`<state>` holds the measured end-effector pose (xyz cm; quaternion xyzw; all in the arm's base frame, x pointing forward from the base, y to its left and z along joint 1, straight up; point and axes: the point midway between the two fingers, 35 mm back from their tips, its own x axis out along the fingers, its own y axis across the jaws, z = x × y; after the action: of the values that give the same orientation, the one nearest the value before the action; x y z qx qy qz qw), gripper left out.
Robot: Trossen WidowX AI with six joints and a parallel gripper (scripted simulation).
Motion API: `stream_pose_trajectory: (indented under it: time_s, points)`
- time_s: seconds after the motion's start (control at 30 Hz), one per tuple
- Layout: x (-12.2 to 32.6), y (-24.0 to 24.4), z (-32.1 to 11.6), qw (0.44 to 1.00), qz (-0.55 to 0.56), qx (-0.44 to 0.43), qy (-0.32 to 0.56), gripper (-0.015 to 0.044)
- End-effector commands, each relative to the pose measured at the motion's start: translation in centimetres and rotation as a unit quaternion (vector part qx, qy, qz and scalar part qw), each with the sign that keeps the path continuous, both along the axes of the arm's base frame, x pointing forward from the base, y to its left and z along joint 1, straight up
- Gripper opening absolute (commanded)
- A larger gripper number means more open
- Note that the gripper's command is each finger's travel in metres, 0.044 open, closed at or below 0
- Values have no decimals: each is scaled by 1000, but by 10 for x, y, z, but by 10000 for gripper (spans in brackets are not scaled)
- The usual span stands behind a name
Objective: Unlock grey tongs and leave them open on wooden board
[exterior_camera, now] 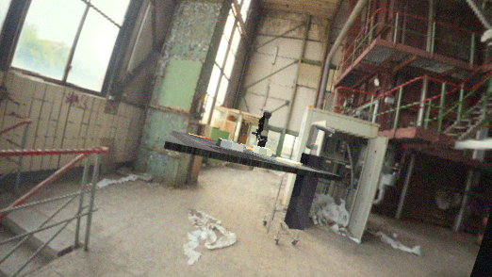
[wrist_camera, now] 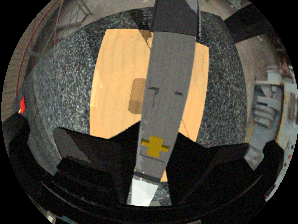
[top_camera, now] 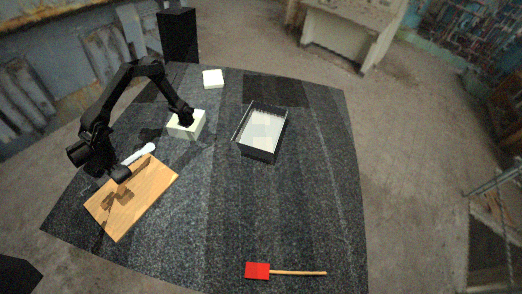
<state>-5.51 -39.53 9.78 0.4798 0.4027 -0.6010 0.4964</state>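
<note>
The pincer point(top_camera: 120, 173) point(wrist_camera: 152, 125), closed on the grey tongs point(top_camera: 141, 152) point(wrist_camera: 169, 75), above the wooden board point(top_camera: 155, 176) point(wrist_camera: 116, 60); roasting tin point(top_camera: 256, 152) point(exterior_camera: 231, 145) and red-headed tool point(top_camera: 257, 270) point(exterior_camera: 200, 137) point(wrist_camera: 22, 105) well apart on the worktop point(top_camera: 280, 215) point(exterior_camera: 203, 151) point(wrist_camera: 60, 90).

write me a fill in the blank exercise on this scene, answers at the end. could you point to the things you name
The gripper point(top_camera: 120, 173) point(wrist_camera: 152, 125) is shut on the grey tongs point(top_camera: 139, 154) point(wrist_camera: 170, 75), which bear a cross coloured ____.
The board point(top_camera: 156, 175) point(wrist_camera: 117, 50) is made of ____.
The spatula-like tool's flat head point(top_camera: 257, 270) is coloured ____.
The roasting tin point(top_camera: 257, 155) stands on a table point(top_camera: 300, 200) point(exterior_camera: 212, 153) whose surface is mostly ____.

Missing words: yellow; wood; red; dark grey
</note>
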Motion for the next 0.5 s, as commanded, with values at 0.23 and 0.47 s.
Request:
stream_pose_trajectory:
  time_s: [0.23, 0.47]
  points:
    - [1, 4, -9, 996, -7, 81, -21, -150]
    - [1, 4, -10, 996, -7, 87, -22, -150]
